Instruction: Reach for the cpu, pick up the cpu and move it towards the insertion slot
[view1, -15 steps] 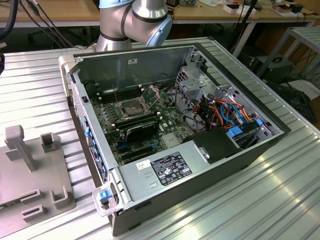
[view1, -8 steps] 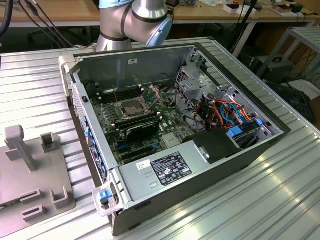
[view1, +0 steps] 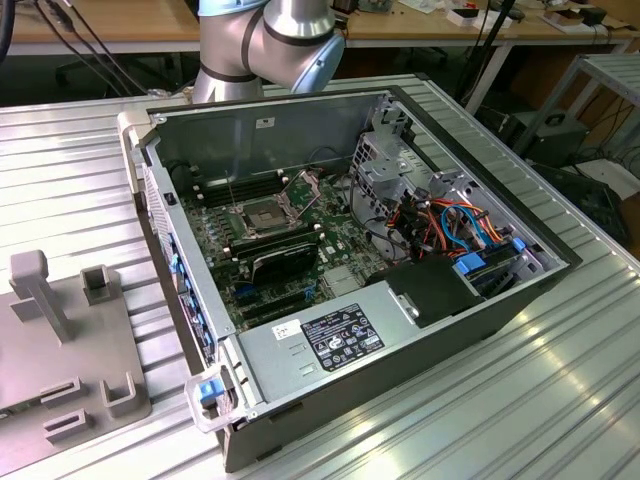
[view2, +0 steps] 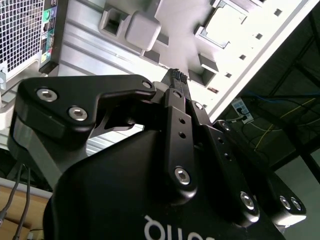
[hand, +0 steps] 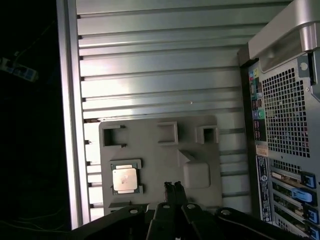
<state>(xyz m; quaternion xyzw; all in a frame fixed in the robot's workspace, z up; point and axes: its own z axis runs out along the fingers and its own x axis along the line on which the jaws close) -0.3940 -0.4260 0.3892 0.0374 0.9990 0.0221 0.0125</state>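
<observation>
Cpu, silvery and square, lies flat in a recess of the grey holder plate in the first wrist view. The holder plate rests on the ribbed metal table, beside the perforated rear of the computer case. The gripper hangs over the holder plate with its fingers pressed together on nothing. It is near the cpu but apart from it, and closer to a raised block.

In the second wrist view the gripper again shows closed, empty fingers, with the holder plate beyond them.

In the exterior view the insertion slot, silver-framed, sits on the board inside the open computer case, at eleven o'clock from the black expansion card. The holder plate lies at eight o'clock from the computer case, and the arm stands at twelve o'clock.
</observation>
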